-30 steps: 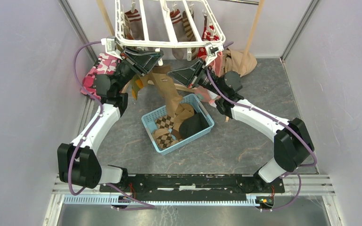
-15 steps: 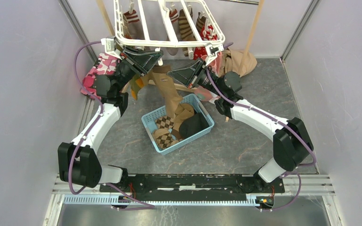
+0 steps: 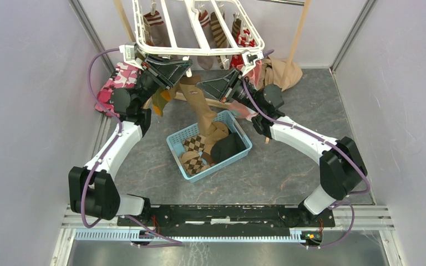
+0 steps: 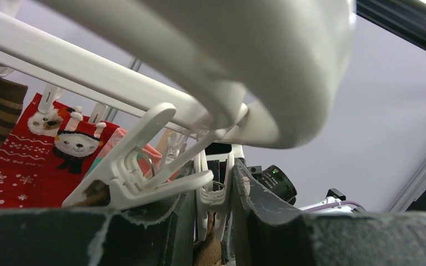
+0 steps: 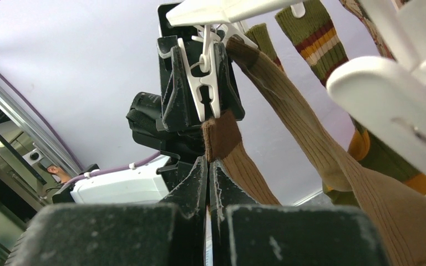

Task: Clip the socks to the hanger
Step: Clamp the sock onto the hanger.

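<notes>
— Where is the tan sock (image 3: 202,111) hanging?
— It is trailing from just under the hanger's (image 3: 199,51) near bar down into the blue basket (image 3: 176,157). The right hand (image 5: 208,166) is pinching its brown cuff, fingers together.
— And the left hand (image 3: 184,66)?
— It is squeezing a white clip (image 5: 202,77) on that bar, just above the cuff.

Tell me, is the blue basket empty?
Not empty: the blue basket holds argyle socks, a black item and the foot of the tan sock.
</notes>
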`<state>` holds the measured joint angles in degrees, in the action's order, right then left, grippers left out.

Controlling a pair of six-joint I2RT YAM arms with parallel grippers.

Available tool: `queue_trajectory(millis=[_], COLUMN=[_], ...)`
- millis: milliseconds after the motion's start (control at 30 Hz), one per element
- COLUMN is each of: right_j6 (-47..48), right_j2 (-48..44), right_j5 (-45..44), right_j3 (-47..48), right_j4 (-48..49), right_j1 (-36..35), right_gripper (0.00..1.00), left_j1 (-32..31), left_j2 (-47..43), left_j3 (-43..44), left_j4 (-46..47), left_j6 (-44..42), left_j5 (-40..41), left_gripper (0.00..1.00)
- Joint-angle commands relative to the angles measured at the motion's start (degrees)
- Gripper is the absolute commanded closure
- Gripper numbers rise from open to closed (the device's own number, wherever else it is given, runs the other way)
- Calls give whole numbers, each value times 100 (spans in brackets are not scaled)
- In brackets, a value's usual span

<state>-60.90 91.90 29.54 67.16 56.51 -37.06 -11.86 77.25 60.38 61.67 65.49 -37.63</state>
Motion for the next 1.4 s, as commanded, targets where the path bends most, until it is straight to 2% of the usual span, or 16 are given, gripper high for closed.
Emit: queue_trajectory(millis=[0,500,1033,1367], right_j6=[-182,-405,-947,-847], right_j2=[73,167,207,215], right_j5=[-81,-186,-118,-37], right_j3=[316,346,265,409], right_j4=[402,543,1029,939], right_j1=[10,36,104,118], right_gripper=[100,100,100,100], left_j1=[26,26,26,26], left_j2=[-20,40,301,356], left_j3=[163,176,254,264], left_j4=[337,479,1310,1398], left_j6=[192,267,504,515], left_j5=[-34,-69,-148,-217], left_gripper=[87,86,86,86])
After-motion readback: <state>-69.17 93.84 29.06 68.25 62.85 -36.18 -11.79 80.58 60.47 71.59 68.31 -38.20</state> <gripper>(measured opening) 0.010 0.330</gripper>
